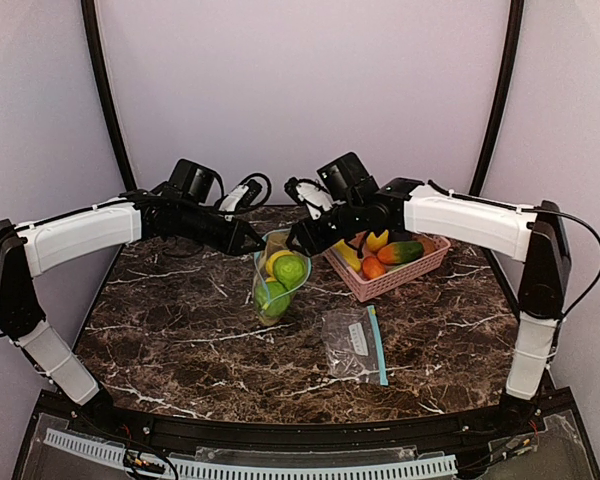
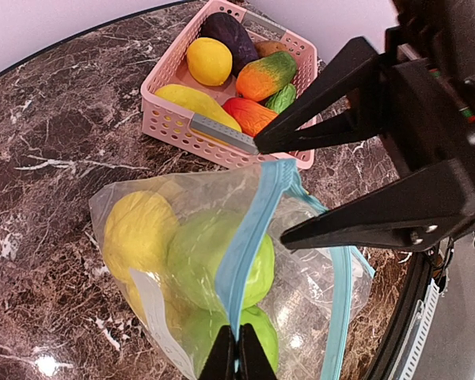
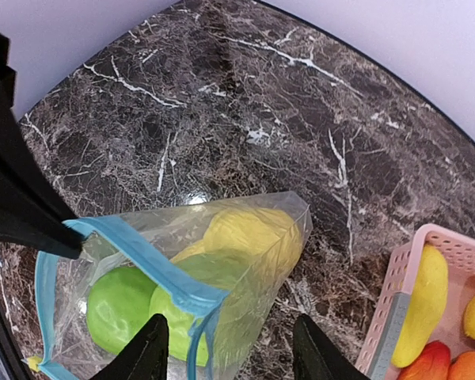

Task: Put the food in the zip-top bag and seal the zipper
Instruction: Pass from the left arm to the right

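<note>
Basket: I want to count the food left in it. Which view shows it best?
Left wrist: the basket shows nearly whole and close up, with each piece of food distinct. The top view has it small, partly behind the right arm. The right wrist catches only one corner.

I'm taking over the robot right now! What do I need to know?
Left gripper: shut on the zip-top bag's blue zipper, holding it up.
Right gripper: jaws open at the bag's mouth, gripping nothing.
Done: a yellow fruit and green fruits are in the bag.
Left: more food sits in the pink basket; zipper unsealed.
A second bag lies flat on the table.
</note>
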Tool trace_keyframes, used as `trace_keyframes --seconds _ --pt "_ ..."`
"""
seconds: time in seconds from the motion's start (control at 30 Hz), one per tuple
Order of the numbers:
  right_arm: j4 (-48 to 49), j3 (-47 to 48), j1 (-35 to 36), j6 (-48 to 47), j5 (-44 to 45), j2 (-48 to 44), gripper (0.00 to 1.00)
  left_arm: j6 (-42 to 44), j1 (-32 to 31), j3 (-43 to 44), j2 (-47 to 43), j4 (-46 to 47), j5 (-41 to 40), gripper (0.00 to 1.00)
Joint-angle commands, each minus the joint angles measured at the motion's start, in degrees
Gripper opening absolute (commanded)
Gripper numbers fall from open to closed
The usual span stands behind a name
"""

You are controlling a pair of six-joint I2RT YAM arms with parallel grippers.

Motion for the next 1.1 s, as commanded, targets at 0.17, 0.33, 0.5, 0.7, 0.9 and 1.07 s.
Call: trace_keyframes --seconds 0.17,0.33,0.5,0.7,0.9,1.07 --pt "-0.27 2.86 -0.15 2.81 -2.58 2.58 0.08 0.89 -0.2 -0.25 -0.9 -0.62 -0.01 0.01" --pt "-2.68 2.21 0.11 9.83 -2.83 -0.32 0.0 0.99 -0.2 -0.29 -0.51 -0.75 -0.99 0.01" --pt "-3.89 -1.32 0.9 22.97 0.27 -4.88 0.0 1.56 -0.29 -0.25 -0.5 -0.43 0.93 0.22" --pt "-0.04 -8.14 1.63 37.31 4.39 -8.88 0.0 4.56 -2.83 -1.2 -4.47 0.55 -0.06 0.79" --pt "2.3 -11.05 2.02 47.01 9.72 -9.87 0.0 3.22 -9.43 -7.96 -11.57 1.98 -12.05 0.93" --pt "1.25 -10.96 2.05 50.99 12.18 -9.45 0.0 -9.8 -14.18 -23.6 -18.66 13.68 -13.98 0.96"
